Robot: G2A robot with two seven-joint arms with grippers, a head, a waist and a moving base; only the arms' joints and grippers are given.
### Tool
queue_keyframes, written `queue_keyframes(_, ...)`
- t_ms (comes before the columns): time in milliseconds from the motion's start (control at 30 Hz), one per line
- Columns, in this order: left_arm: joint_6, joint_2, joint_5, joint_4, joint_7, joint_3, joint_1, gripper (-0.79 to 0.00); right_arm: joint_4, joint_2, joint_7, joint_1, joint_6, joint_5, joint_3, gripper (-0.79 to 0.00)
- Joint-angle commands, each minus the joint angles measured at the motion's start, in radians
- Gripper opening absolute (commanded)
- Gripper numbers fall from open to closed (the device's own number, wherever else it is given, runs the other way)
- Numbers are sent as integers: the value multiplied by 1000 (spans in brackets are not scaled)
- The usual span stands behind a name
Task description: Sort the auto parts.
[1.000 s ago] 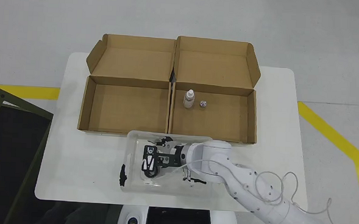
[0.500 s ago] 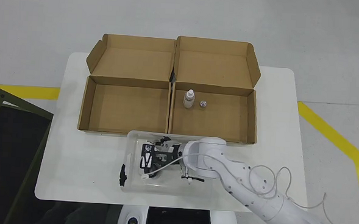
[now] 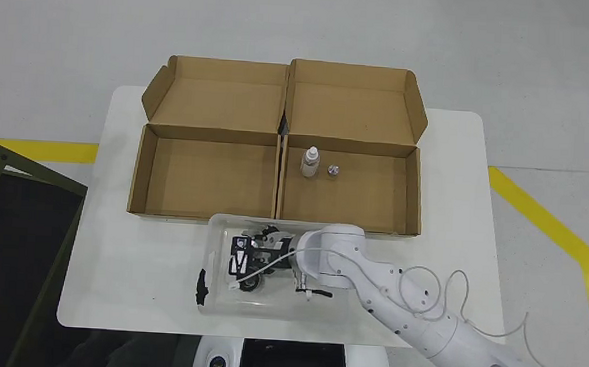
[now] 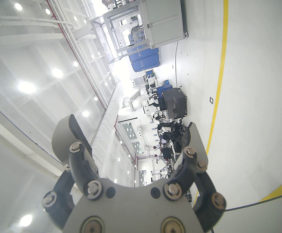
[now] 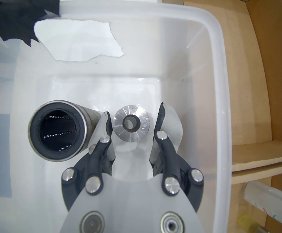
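The left gripper (image 4: pixel 132 134) pointed out into the room, away from the table. Its jaws were spread wide with nothing between them, and it seemed parked so that the other arm could work alone.

On the table, the left brown cardboard box (image 3: pixel 207 179) lay with its lid folded back, ready to receive one class of part. In front of it was the clear plastic bin (image 3: pixel 212 279). Inside sat a large steel cylinder with a black, ball-lined bore (image 5: pixel 58 130). Just beside that was a small silver conical metal part with a centre hole (image 5: pixel 131 123).

The right gripper (image 5: pixel 134 110) was down inside the bin with its jaws parted to either side of the cone. One finger was slipped between the cone and the cylinder. Neither pad looked to be pressing, so I judged this to be the lining-up before a grasp.

To the right, the second brown cardboard box (image 3: pixel 374 193) held a small white bottle (image 3: pixel 310 162) and a small silver metal piece (image 3: pixel 333 170). Since that piece resembled the cone, this box was probably the cone's destination.
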Motion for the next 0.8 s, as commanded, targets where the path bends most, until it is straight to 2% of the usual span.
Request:
queue_keyframes(0, 0, 0, 0, 0, 0, 0, 0, 0, 3, -2, 0, 0, -1, -2, -2, -428)
queue_keyframes(233, 0, 0, 0, 0, 0, 0, 0, 0, 11, -9, 0, 0, -13, -2, -2, -606)
queue_keyframes(367, 0, 0, 0, 0, 0, 0, 0, 0, -4, -10, 2, -2, -23, -4, 4, -785)
queue_keyframes(767, 0, 0, 0, 0, 0, 0, 0, 0, -181, 11, 5, -46, -63, -15, 72, -785)
